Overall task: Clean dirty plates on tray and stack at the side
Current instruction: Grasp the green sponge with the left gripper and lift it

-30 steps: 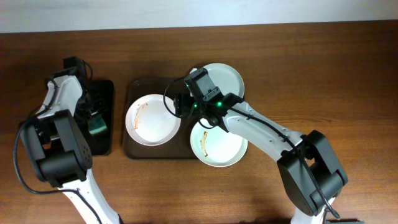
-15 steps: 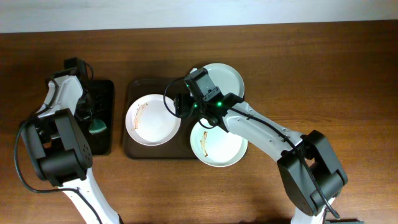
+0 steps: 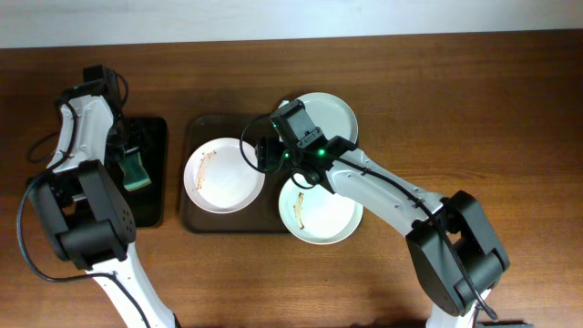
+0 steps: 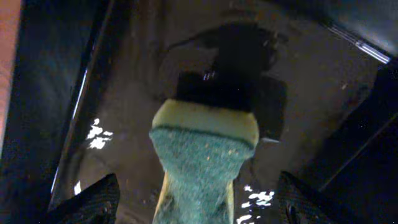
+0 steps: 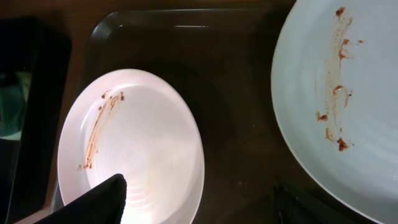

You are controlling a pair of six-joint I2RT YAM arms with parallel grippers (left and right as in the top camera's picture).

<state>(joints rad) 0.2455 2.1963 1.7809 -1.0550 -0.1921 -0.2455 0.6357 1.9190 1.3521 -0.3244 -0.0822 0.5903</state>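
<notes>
Green sponge (image 4: 202, 163) sits under the left hand (image 4: 198, 208), far left. Right hand (image 5: 199, 205) is apart above the left plate (image 3: 223, 175) on the tray (image 3: 270, 217). Wipe its brown smear gently.

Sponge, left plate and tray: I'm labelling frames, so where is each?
sponge (image 4: 202, 155), left wrist view, green scrub face
left plate (image 3: 224, 175), overhead view, bare centre
tray (image 5: 186, 28), right wrist view, far rim

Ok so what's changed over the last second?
The left hand has opened wider and risen above the green sponge in the black tray, and its arm has swung toward the table's far edge. The right hand, the three plates and the brown tray stayed put.
</notes>
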